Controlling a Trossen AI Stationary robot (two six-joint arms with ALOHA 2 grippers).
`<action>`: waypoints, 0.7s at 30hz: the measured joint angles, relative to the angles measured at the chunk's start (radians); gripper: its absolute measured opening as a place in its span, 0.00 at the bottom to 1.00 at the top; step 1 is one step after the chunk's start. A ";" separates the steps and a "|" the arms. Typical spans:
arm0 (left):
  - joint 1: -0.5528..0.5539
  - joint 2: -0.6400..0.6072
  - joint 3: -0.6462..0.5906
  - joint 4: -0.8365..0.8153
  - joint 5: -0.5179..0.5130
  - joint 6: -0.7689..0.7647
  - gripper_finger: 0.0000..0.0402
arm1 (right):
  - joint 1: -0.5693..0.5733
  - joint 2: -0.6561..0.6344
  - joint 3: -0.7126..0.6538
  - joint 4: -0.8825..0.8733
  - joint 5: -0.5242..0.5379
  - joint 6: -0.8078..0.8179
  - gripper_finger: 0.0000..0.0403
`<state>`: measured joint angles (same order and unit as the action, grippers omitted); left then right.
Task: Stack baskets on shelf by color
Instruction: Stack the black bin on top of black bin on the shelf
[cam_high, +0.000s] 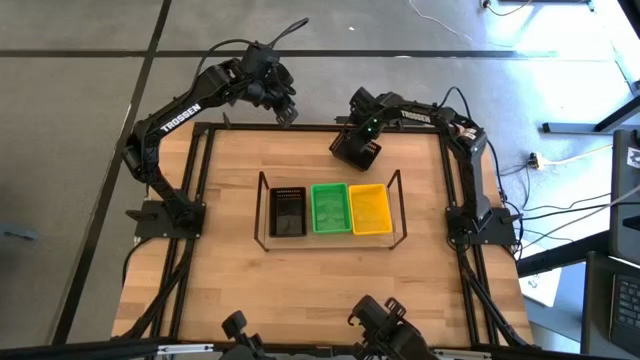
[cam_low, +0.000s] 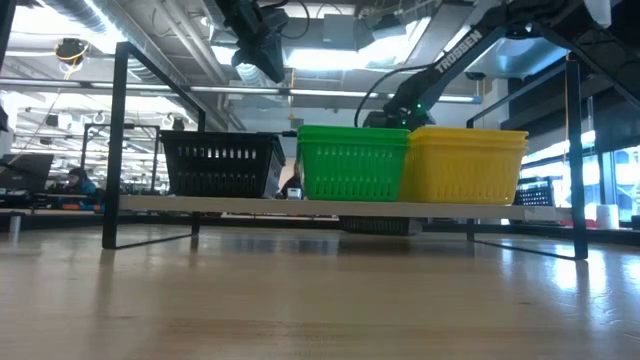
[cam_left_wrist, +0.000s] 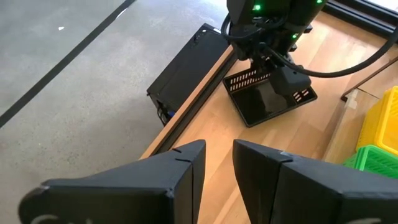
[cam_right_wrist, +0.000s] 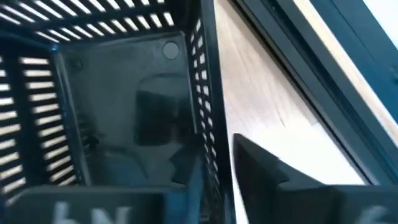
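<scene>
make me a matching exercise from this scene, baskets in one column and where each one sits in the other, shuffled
Things:
1. yellow basket
2. green basket
3. black basket on the shelf
4. loose black basket

Places:
A. middle of the shelf
B. on the table behind the shelf, at the right gripper
C. shelf end on the left arm's side
D. shelf end on the right arm's side

Pairs: 1-D, 2-A, 3-C, 4-B
</scene>
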<state>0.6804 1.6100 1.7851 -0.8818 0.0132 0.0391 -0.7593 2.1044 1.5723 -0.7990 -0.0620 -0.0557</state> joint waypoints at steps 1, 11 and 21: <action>0.000 0.000 0.000 0.000 0.000 0.000 0.18 | 0.000 -0.002 0.000 -0.006 0.000 0.009 0.18; 0.000 0.000 0.000 0.000 -0.001 0.016 0.18 | 0.000 -0.010 0.153 -0.220 -0.025 0.093 0.01; 0.000 0.000 0.000 -0.001 -0.007 0.111 0.18 | 0.048 -0.011 0.519 -0.513 0.042 0.257 0.00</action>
<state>0.6800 1.6100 1.7855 -0.8825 0.0058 0.1502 -0.7117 2.0937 2.0911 -1.3119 -0.0198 0.2011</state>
